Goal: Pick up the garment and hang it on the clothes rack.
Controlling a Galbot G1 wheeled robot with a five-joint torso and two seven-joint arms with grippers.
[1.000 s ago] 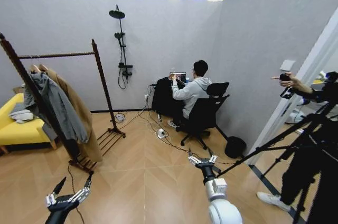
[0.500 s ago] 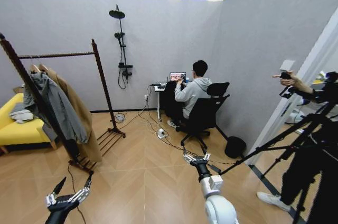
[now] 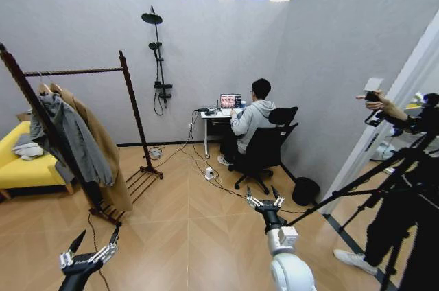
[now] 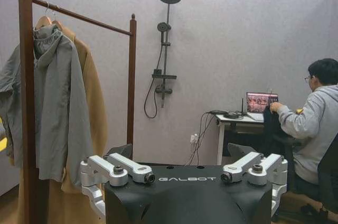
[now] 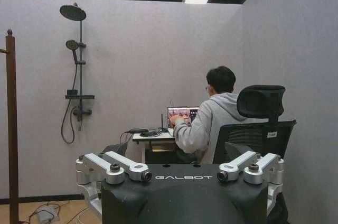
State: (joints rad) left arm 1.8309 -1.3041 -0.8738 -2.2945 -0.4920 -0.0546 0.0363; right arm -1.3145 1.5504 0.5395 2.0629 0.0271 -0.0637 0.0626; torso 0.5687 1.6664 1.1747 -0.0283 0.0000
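Note:
The clothes rack (image 3: 75, 71) stands at the left, dark reddish wood, with a grey jacket and a tan coat on its top bar (image 4: 79, 17); one post (image 5: 10, 118) is also in the right wrist view. The garment is mostly hidden: a strip of black fabric (image 4: 268, 129) hangs under the hand of a person seated at the far desk. My left gripper (image 3: 89, 253) is low at the front left, open and empty (image 4: 185, 174). Held at the front centre-right, my right gripper (image 3: 264, 202) is also open and empty (image 5: 182, 174).
A white desk (image 3: 214, 114) with a laptop and an office chair (image 3: 264, 150) stand by the back wall. Cables (image 3: 209, 171) trail across the wooden floor. A yellow sofa (image 3: 24, 167) is behind the rack. Tripods (image 3: 384, 174) and a person stand at the right.
The black garment that hung in full view beside the desk has dropped nearly out of sight behind the seated person. My right gripper swayed left, then back right. The left arm is still.

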